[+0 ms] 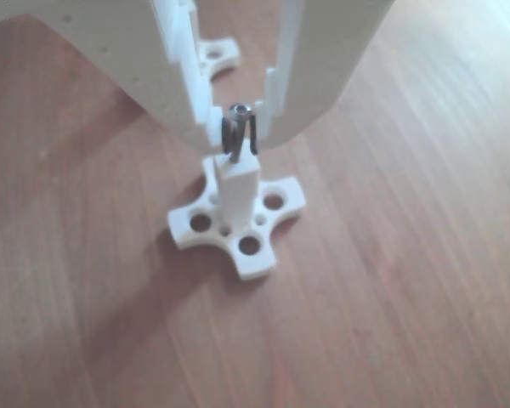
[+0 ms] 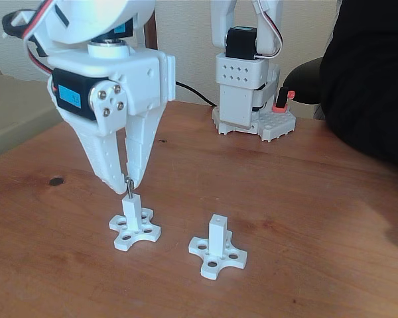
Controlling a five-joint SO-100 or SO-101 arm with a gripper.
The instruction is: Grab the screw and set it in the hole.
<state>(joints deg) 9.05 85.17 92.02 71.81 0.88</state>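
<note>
My white gripper [image 1: 238,129] comes in from the top of the other view, shut on the small dark-grey screw [image 1: 240,136], which hangs upright with its round socket head up. Its lower end meets the top face of a white post [image 1: 238,185] on a cross-shaped base [image 1: 248,246]; the hole there is hidden under the screw. In the fixed view the gripper [image 2: 127,183] points straight down at the left post [image 2: 131,208], with a short length of the screw [image 2: 129,187] showing between the fingertips and the post top.
A second white post [image 2: 217,233] with a small hole in its top stands to the right on the wooden table [image 2: 305,218]. Another white arm's base [image 2: 247,99] stands at the back. A person in black [image 2: 375,73] sits at the right. A dark spot [image 2: 56,181] marks the table's left.
</note>
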